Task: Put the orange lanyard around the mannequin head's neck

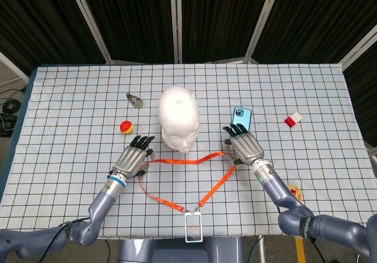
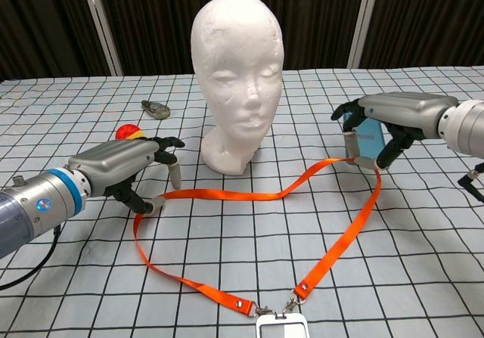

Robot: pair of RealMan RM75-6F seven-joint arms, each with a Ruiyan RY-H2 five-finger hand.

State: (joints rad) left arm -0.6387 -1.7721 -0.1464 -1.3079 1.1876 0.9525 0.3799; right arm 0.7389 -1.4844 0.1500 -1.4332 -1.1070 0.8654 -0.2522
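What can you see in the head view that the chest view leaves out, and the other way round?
Only the head view shows the small red and white block on the checked tablecloth, and an orange-and-white object near the table's front edge.

Only the chest view shows the white foam mannequin head face-on, with its neck base resting on the cloth.

Both show the orange fabric lanyard with its clear badge holder, the blue smartphone, the red and yellow ball, the small metal object, the left robot hand and the right robot hand.
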